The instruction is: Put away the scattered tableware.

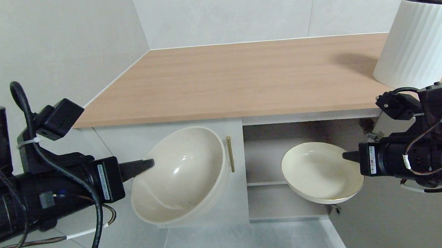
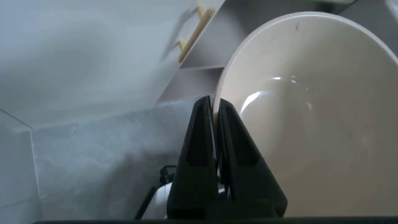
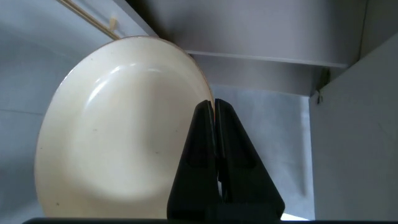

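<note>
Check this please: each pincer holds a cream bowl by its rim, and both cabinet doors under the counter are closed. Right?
No. In the head view only the left door is closed; the right compartment is open. The left pincer holds the deep bowl and the right pincer the shallow bowl, by the rim.
</note>
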### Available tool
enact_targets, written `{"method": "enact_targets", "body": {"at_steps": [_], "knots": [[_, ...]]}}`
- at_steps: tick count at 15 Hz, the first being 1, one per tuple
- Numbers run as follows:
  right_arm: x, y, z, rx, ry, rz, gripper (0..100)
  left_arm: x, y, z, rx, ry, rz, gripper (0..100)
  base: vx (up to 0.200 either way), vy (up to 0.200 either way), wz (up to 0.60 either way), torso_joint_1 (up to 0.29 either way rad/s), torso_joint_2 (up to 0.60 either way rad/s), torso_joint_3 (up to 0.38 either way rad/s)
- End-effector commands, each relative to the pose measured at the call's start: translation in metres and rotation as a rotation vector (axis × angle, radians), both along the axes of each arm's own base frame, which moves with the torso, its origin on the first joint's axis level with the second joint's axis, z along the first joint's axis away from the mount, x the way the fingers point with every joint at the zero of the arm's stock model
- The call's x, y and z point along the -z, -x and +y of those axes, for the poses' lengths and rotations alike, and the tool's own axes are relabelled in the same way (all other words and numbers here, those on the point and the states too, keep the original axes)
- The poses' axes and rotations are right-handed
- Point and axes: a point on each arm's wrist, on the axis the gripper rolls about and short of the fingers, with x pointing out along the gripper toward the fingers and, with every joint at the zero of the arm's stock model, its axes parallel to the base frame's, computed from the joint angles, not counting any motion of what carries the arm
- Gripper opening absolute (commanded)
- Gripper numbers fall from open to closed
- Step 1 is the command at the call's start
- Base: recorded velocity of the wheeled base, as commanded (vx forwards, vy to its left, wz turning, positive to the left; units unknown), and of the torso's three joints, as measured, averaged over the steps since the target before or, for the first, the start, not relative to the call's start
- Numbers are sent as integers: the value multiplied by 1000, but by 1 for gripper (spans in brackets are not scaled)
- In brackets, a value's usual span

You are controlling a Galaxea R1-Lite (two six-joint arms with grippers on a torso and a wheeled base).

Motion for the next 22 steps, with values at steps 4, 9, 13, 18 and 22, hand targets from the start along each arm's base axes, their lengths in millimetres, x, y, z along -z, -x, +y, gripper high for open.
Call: {"method": "enact_targets", "body": {"at_steps": [4, 9, 13, 18, 22], "knots": [[3, 0, 0, 0, 10, 8, 0, 0, 0, 0, 1, -1, -1, 0, 0, 0, 0, -183, 425, 239], [4, 0, 0, -2, 12, 11, 0, 0, 0, 0, 3, 0, -1, 0, 0, 0, 0, -186, 458, 268], [12, -2, 1, -26, 61, 14, 0, 0, 0, 0, 3, 0, -1, 0, 0, 0, 0, -87, 228, 113], [25, -12, 7, -29, 58, 4, 0, 0, 0, 0, 3, -1, 1, 0, 0, 0, 0, 0, 0, 0], [50, -40, 23, -5, 88, 51, 0, 0, 0, 0, 3, -1, 1, 0, 0, 0, 0, 0, 0, 0]]}}
